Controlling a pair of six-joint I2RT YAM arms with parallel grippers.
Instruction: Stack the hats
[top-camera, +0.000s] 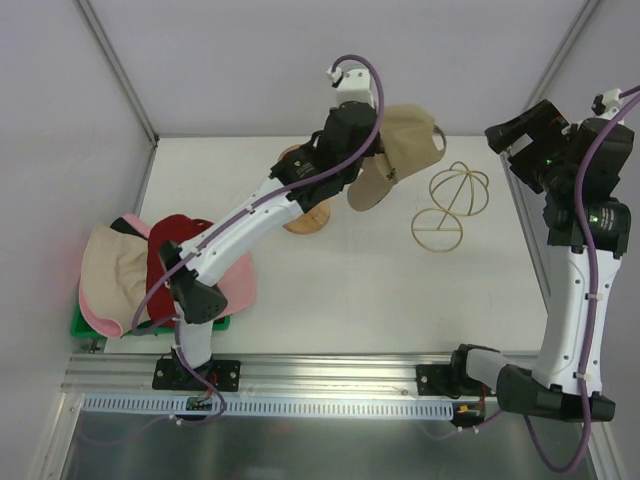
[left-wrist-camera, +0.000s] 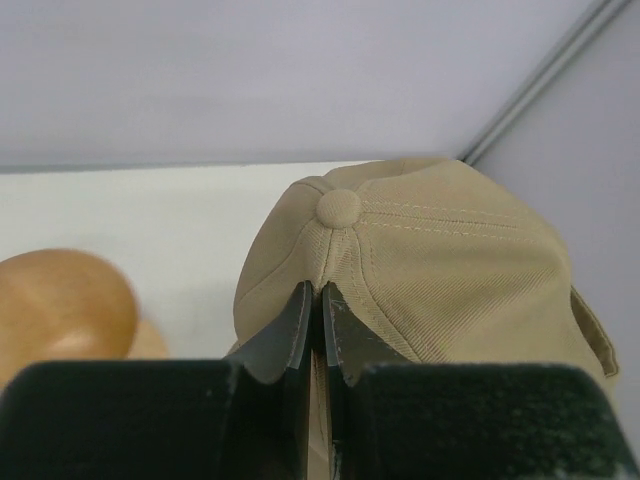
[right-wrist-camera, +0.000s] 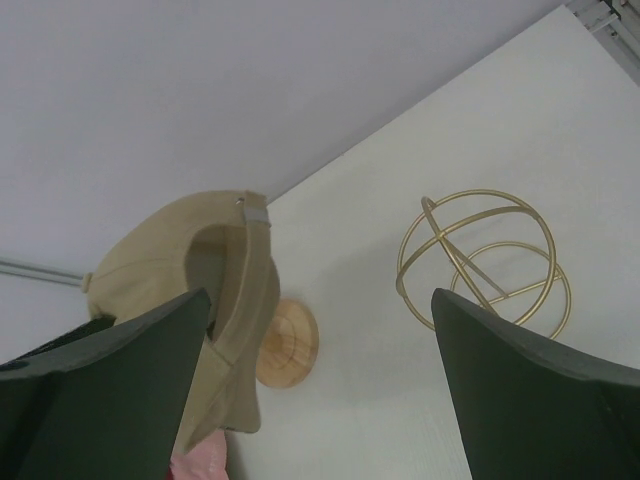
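The left arm (top-camera: 260, 215) is stretched far out over the counter (top-camera: 350, 280). The left fingers (left-wrist-camera: 318, 300) are pressed tight together. They pinch the cloth of a beige cap (left-wrist-camera: 430, 260) just below the little button on its top. The cap is held up off the counter at the far side. It is just beside the wooden stand (top-camera: 305, 215), and the gold wire stand (top-camera: 450, 205) is on its other side.

The right arm (top-camera: 575, 290) stands tall on the right side. The right fingers (right-wrist-camera: 320, 300) are spread wide, with nothing between them. They are well apart from the cap and face toward it and the gold wire stand.

The other hats lie in a heap at the left edge of the counter, on a green tray (top-camera: 80, 325). A beige hat (top-camera: 105, 270) is on the left, a red hat (top-camera: 170, 238) is in the middle, and a pink hat (top-camera: 243, 285) is on the right. They touch and lie partly over each other. The left arm hides part of the heap.
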